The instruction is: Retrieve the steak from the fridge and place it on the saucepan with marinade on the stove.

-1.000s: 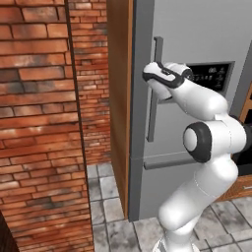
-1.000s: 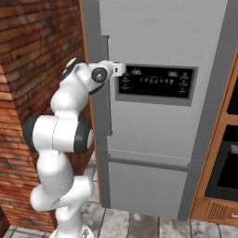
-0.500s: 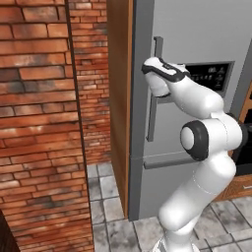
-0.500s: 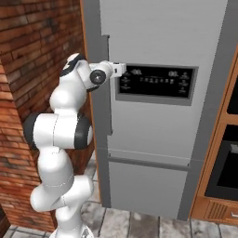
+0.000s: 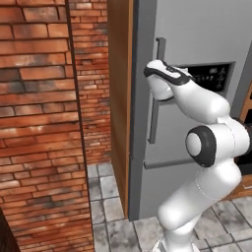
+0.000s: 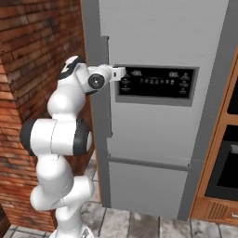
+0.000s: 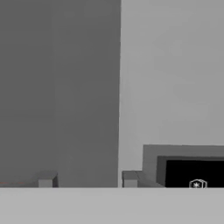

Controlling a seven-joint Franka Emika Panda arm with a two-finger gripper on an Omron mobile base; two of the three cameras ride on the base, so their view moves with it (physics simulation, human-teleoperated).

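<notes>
The grey fridge stands with its door barely open, so the steak is hidden. The saucepan, the marinade and the stove are out of view. My hand is pressed against the fridge's long vertical bar handle at about the height of the display panel. In the hand view the handle runs as a darker grey band between my two fingertips, which sit tight against its sides. My gripper is shut on the handle.
A brick wall stands close on the left. A wooden side panel borders the fridge. The dark display panel sits right of the handle. A wooden cabinet with a built-in oven is at the right.
The jaws have closed in from wide open onto the handle's sides. The hand has eased slightly back from the fridge. The fridge door has just begun to open.
</notes>
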